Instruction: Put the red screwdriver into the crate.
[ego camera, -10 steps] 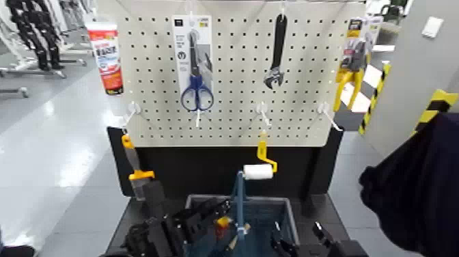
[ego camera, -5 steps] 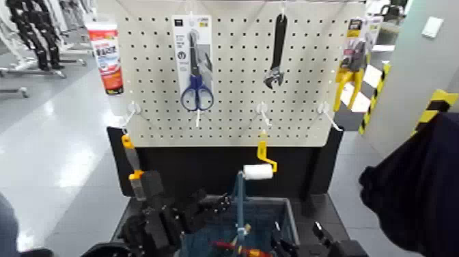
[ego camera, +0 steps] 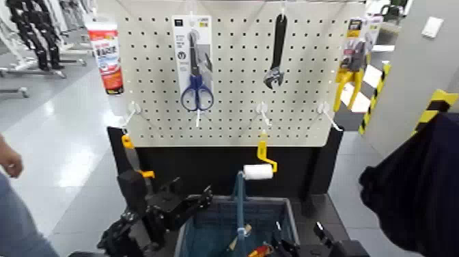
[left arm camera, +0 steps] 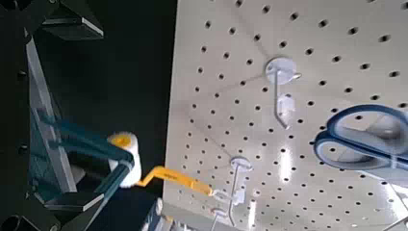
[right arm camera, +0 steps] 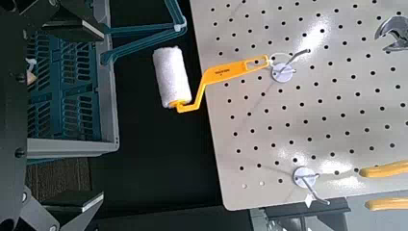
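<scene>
The red screwdriver point(ego camera: 258, 251) lies inside the crate point(ego camera: 290, 217) near its front, mostly cut off by the lower edge of the head view. The crate's blue handle point(ego camera: 239, 205) stands upright. My left gripper point(ego camera: 198, 198) is open and empty, raised just left of the crate's rim. Its fingers point(left arm camera: 72, 19) show wide apart in the left wrist view. My right gripper point(ego camera: 297, 246) waits low by the crate's front right corner, open and empty, its fingers point(right arm camera: 77, 17) apart. The crate point(right arm camera: 106, 106) also shows in the right wrist view.
A pegboard point(ego camera: 232, 123) stands behind the crate with scissors point(ego camera: 197, 68), a wrench point(ego camera: 276, 55), yellow pliers point(ego camera: 352, 65), a yellow-handled roller point(ego camera: 258, 171) and an orange-handled brush point(ego camera: 131, 160). A person's hand point(ego camera: 10, 160) is at far left, a dark sleeve point(ego camera: 416, 191) at right.
The left gripper held the red screwdriver over the crate, let it drop inside, then rose and drew back to the left. A person has come in at the left edge.
</scene>
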Tool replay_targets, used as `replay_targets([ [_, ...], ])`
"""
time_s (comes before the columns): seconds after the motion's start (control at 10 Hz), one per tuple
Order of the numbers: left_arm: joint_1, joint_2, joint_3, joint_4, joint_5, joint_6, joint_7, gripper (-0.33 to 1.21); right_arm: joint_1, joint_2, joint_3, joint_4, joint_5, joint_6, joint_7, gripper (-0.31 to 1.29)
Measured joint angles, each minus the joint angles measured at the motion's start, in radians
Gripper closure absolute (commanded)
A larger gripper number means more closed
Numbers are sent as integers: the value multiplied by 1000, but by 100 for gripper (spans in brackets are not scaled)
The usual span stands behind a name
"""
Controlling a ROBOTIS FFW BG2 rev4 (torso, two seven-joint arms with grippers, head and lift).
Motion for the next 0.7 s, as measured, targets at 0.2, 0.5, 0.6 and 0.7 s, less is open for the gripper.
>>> replay_targets([
  [0.2, 72, -9, 38, -57, -86, -38, 46, 12, 3, 1, -3, -2, 0, 0, 0, 14],
  [0.5, 184, -31, 82, -111, -217, -111, 119, 12, 8, 2, -11, -7, 8, -4, 0, 14],
  [0.6, 218, -51, 97, -115, -253, -154, 146, 12, 11, 4, -14, -10, 17, -7, 0, 14],
  [0.7, 244, -71, 113, -116, -280, -185, 156, 12, 13, 5, -17, -12, 27, -14, 0, 14],
])
